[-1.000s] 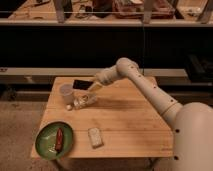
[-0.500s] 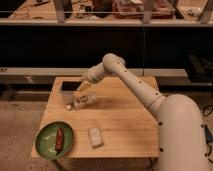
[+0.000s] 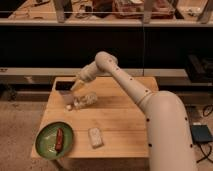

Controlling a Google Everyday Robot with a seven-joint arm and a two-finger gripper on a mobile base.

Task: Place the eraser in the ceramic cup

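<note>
My gripper (image 3: 73, 89) is at the back left of the wooden table (image 3: 120, 125), at the end of the white arm that reaches in from the right. It is shut on the eraser (image 3: 63, 89), a flat black block that sticks out to its left, well above the table. The ceramic cup (image 3: 69, 106) shows as a pale shape right under the eraser's lower edge. The top edge of the cup is hidden by the eraser.
A white bottle-like object (image 3: 85, 101) lies just right of the cup. A green round plate (image 3: 54, 140) with a red item sits at the front left. A pale rectangular block (image 3: 94, 137) lies near the front edge. Dark shelving stands behind the table.
The gripper has swung left along the back of the table with the eraser. The eraser now covers only the top edge of the cup.
</note>
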